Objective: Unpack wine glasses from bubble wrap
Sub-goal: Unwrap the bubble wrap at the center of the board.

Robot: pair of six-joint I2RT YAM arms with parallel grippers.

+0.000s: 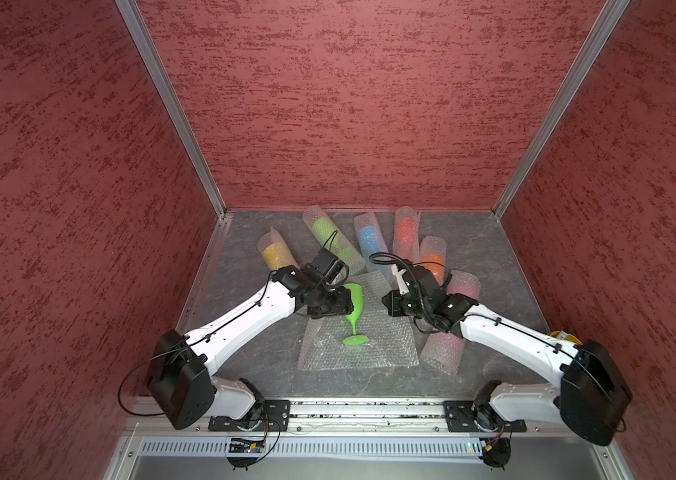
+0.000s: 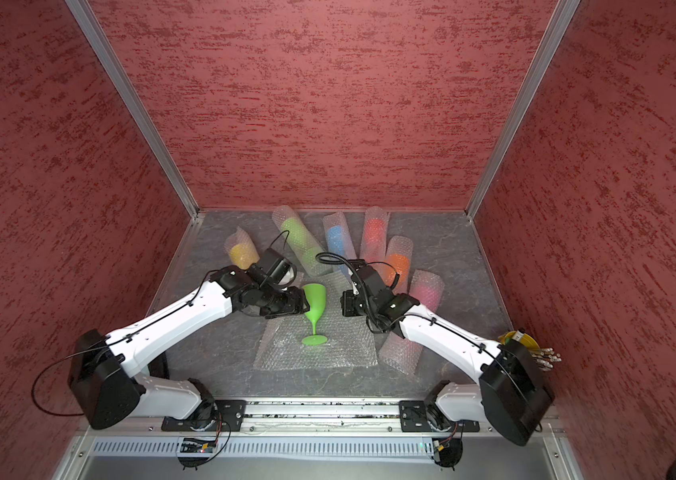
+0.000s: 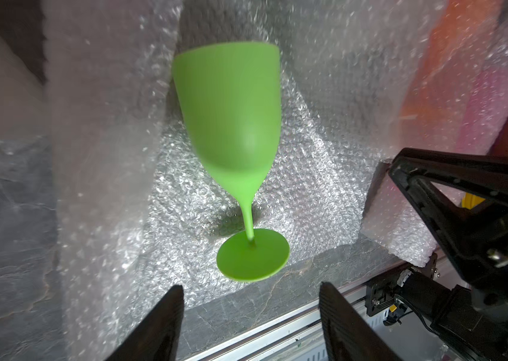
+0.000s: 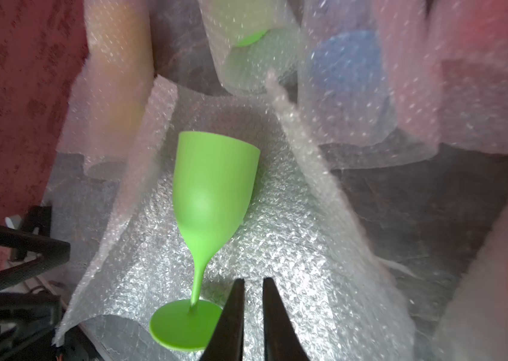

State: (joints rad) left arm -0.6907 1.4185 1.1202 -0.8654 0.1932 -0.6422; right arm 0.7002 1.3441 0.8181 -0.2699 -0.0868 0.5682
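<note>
Count: 7 goblets, 1 bare and 6 wrapped; 6 wrap tubes, 1 opened sheet; 2 pincers; 1 bucket.
Bucket: yellow [image 2: 520, 338], holding pencils [image 2: 546, 356], well behind the right pincer, past that arm's elbow.
Left pincer [image 3: 251, 289]: fingers wide apart, nothing between them.
Right pincer [image 4: 252, 281]: fingers almost together with a thin slit, empty.
Sheet [image 1: 386, 345]: lies on the table [image 1: 494, 299] under and between both pincers; its side edges curl up as 2 flaps.
Green goblet [image 1: 354, 305]: bare, lying on its side on the sheet, between the 2 pincers. It is just ahead of the left fingertips and level with the right ones. Whether the left pincer touches the bowl I cannot tell.
Pink tube [image 1: 442, 351]: beside and behind the right pincer, crossed by the right arm.
Orange tube [image 1: 432, 253]: just beyond the right pincer, its near end hidden by the wrist.
Yellow tube [image 1: 274, 253]: beyond the left pincer, its near end hidden by the wrist.
Far row: green tube [image 1: 328, 232], blue tube [image 1: 367, 241], red tube [image 1: 406, 232], all beyond both pincers.
</note>
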